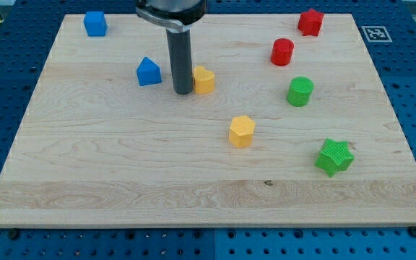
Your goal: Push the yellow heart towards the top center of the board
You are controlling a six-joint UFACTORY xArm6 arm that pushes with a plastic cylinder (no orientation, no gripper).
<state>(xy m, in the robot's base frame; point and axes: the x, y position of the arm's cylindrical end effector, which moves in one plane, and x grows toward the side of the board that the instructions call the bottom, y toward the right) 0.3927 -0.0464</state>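
The yellow heart (205, 79) lies on the wooden board (121, 166), a little above the middle and left of centre. My tip (183, 92) stands right against the heart's left side, touching or nearly touching it. The rod hides a small part of the heart's left edge. A blue house-shaped block (148, 71) lies just left of my tip, with a small gap between them.
A blue cube (95, 23) sits at the top left. A red star (310, 22) is at the top right, a red cylinder (282, 52) below it, then a green cylinder (300, 92). A yellow hexagon (242, 131) lies mid-board. A green star (335, 157) is lower right.
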